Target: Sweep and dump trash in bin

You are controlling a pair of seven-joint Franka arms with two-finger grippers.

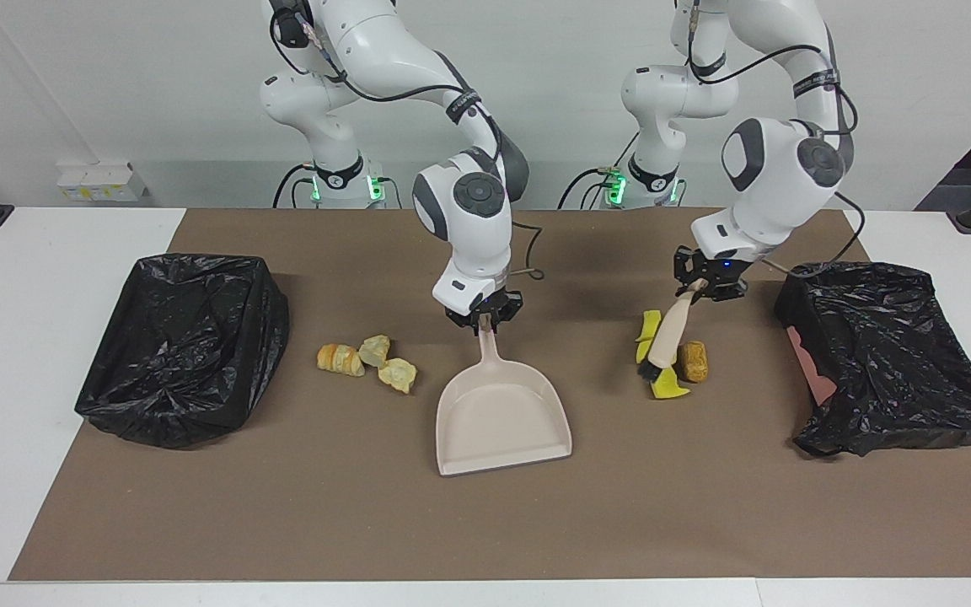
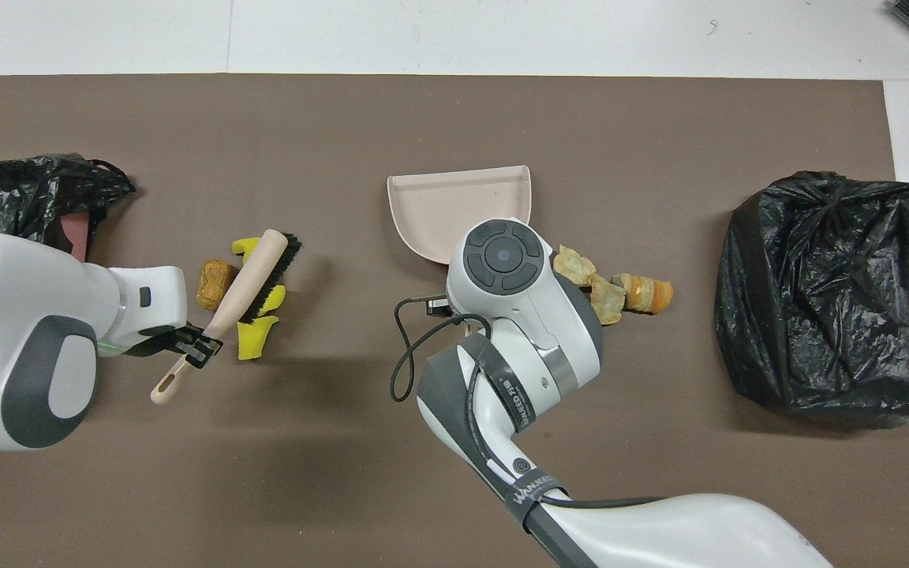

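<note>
The left claw (image 1: 711, 282) is closed on the brush (image 1: 668, 335), whose bristles sweep among the yellow sponge chunks (image 1: 667, 386) beside the brown roll (image 1: 693, 361). The right claw (image 1: 483, 314) grips the dustpan (image 1: 502, 415) handle; three bread pieces (image 1: 366, 360) lie beside it on the worktop (image 1: 485, 523).

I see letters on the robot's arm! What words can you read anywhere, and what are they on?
"WANJEE...": on the black strap around the right arm, upside down in the overhead view; its last letters are not clear.
Letters on a second strap on the same arm: too blurred to read.
Nothing readable on the dustpan, brush or bin bags.
</note>
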